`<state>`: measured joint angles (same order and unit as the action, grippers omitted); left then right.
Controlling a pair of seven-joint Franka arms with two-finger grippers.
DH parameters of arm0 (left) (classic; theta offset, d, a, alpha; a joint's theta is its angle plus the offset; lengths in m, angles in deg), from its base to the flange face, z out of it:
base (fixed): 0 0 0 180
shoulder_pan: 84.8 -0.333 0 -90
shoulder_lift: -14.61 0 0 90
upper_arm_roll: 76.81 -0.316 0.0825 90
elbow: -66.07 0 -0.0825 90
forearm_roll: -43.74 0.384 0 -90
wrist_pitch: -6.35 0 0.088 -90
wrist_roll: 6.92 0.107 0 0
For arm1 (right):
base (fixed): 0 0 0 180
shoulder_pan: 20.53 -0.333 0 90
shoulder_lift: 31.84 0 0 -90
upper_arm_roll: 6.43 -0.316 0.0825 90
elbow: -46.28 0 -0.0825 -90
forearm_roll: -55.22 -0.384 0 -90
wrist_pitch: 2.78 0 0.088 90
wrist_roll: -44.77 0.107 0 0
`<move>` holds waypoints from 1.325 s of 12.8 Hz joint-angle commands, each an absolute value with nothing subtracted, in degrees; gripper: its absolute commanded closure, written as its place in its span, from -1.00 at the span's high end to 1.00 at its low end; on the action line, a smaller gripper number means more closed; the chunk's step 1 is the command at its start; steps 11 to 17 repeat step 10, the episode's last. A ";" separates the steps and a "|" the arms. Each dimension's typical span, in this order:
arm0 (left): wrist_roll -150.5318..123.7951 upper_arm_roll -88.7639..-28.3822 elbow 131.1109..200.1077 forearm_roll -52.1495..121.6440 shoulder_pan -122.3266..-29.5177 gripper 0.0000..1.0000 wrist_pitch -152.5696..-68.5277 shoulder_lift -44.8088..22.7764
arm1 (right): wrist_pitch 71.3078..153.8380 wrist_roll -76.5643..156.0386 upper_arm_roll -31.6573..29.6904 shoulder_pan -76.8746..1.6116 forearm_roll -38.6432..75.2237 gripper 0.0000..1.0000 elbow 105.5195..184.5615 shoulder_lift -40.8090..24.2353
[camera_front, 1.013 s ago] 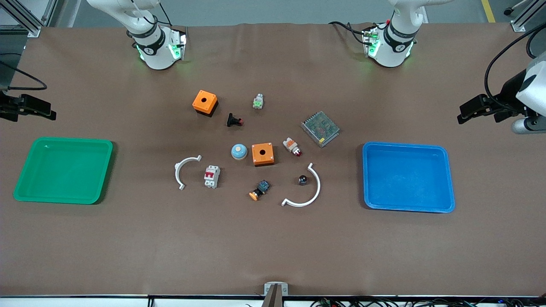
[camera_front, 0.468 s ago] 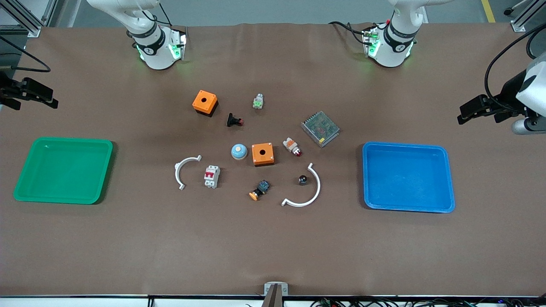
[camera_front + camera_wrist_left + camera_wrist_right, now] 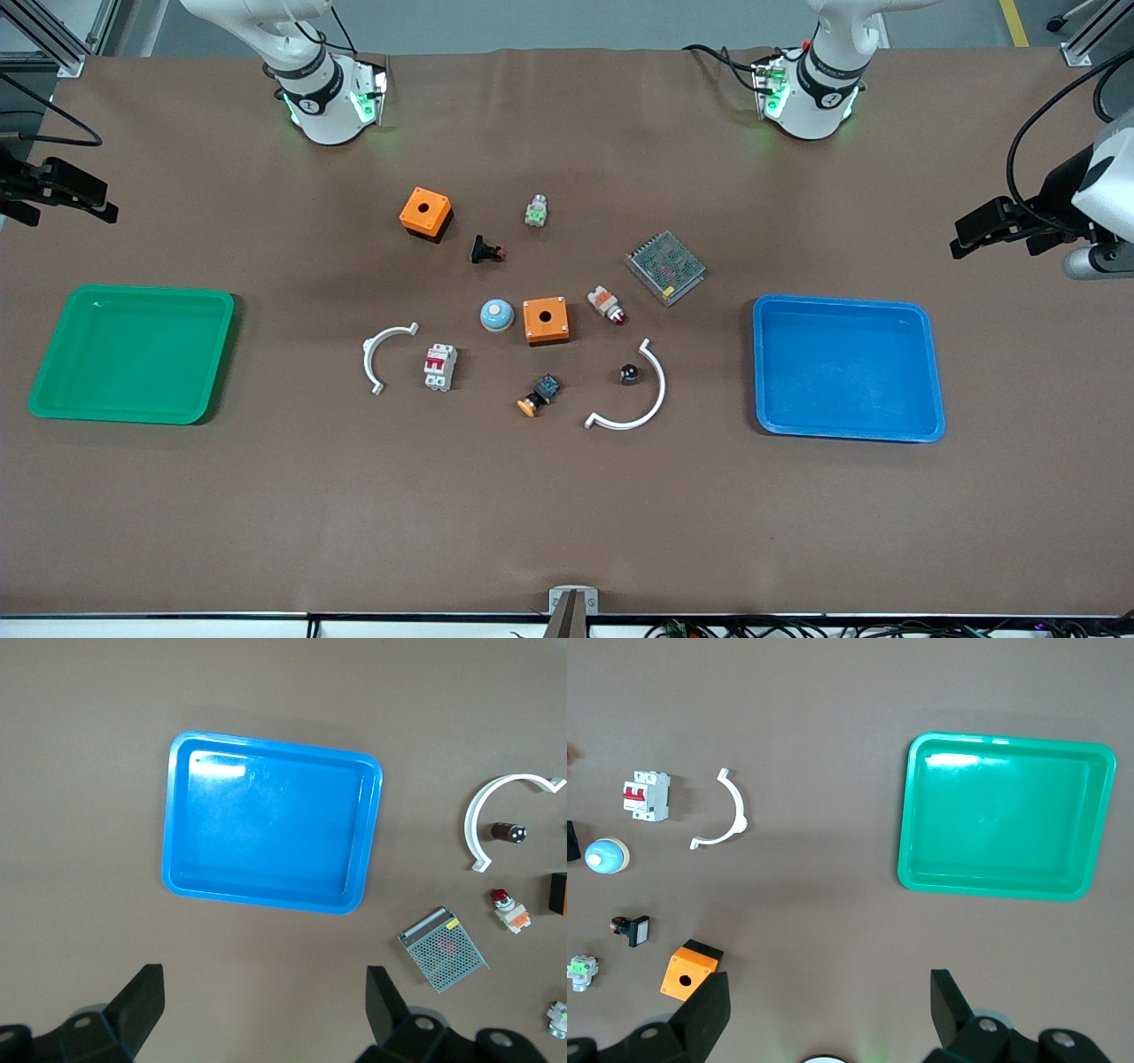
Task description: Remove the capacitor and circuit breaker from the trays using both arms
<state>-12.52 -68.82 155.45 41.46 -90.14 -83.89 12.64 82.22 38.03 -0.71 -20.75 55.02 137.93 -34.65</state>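
The capacitor (image 3: pixel 629 373), a tiny black cylinder with a shiny end, lies inside the curve of a white arc (image 3: pixel 654 400); it also shows in the left wrist view (image 3: pixel 508 832). The breaker (image 3: pixel 439 366), a light-grey block with red levers, lies beside a smaller white arc (image 3: pixel 376 353); it also shows in the right wrist view (image 3: pixel 646 796). My left gripper (image 3: pixel 967 232) is open and empty, up over the left arm's end of the table, and shows in its wrist view (image 3: pixel 264 992). My right gripper (image 3: pixel 99 202) is open and empty over the right arm's end, and shows in its wrist view (image 3: pixel 829 997).
An empty blue tray (image 3: pixel 842 304) lies toward the left arm's end, an empty green tray (image 3: pixel 142 291) toward the right arm's end. Between them lie two orange boxes (image 3: pixel 545 320) (image 3: pixel 425 213), a mesh power supply (image 3: pixel 665 267), an indicator lamp (image 3: pixel 607 304), a black push-button (image 3: pixel 485 251), an orange-capped button (image 3: pixel 539 395) and a blue dome (image 3: pixel 496 315).
My right gripper has shifted toward the robots' side of the table, away from the green tray. The left arm and the objects have not moved.
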 commanded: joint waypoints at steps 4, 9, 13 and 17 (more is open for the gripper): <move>-12.46 -68.72 153.97 42.51 -89.81 1.00 -84.09 12.32 | 83.00 38.35 -0.98 -20.53 54.96 1.00 140.41 -37.46; -12.54 -68.64 152.56 42.60 -89.81 1.00 -84.26 12.32 | 83.61 38.44 -1.07 -20.53 54.96 1.00 140.68 -38.25; -12.54 -68.64 152.56 42.60 -89.81 1.00 -84.26 12.32 | 83.79 38.44 -1.07 -20.45 54.87 1.00 140.68 -38.25; -12.54 -68.64 152.56 42.60 -89.81 1.00 -84.26 12.32 | 83.79 38.44 -1.07 -20.45 54.87 1.00 140.68 -38.25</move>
